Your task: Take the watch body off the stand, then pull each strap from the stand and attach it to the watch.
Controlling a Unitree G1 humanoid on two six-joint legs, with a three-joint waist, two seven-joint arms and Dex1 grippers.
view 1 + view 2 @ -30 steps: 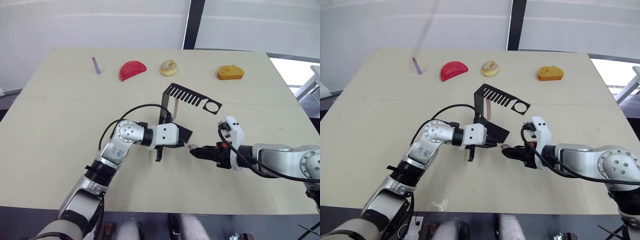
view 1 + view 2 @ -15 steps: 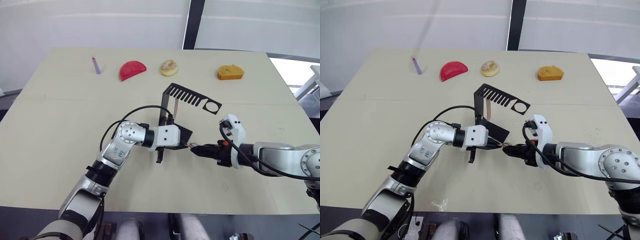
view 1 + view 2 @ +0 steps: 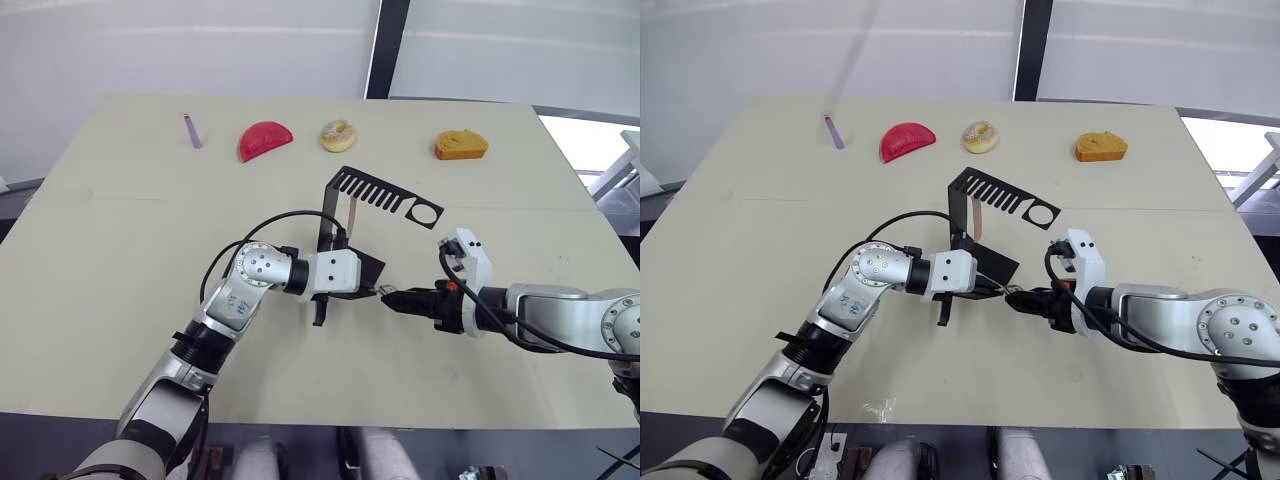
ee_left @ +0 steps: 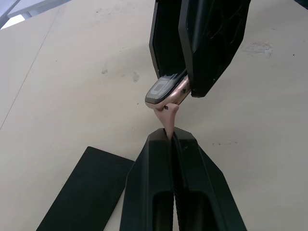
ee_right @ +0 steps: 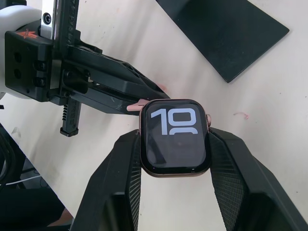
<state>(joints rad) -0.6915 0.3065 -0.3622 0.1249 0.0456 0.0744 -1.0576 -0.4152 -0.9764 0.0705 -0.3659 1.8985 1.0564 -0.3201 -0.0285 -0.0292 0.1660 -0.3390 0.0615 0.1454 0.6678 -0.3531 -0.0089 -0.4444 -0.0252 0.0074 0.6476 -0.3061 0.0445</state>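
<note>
Out over the middle of the pale beige surface (image 3: 120,250), the two arms meet tip to tip just in front of the black bent sheet-metal stand (image 3: 375,197), whose slotted top arm with its round hole reaches out above its flat base. The right gripper (image 5: 174,144) has its two black fingers pinching the small square black watch body with rounded corners and a rosy metal rim (image 5: 174,137), one finger on each side edge, the dark screen facing the wrist camera with large white digits showing. The watch body is off the stand, held in the air a little above the surface and near the base plate (image 5: 226,33). The left gripper (image 4: 171,137) has its fingers pressed together on the end of a thin pale pink strap (image 4: 168,120), and the strap's free end touches the edge of the watch body (image 4: 166,91) between the two grippers. A second pale pink strap (image 3: 352,213) hangs upright from the stand's top arm, beside the upright. Along the far edge of the surface, well apart from the arms, lie a small purple stick (image 3: 192,131), a red half-round piece (image 3: 264,140), a frosted ring doughnut (image 3: 338,135) and an orange-yellow bread-like piece (image 3: 460,146).
</note>
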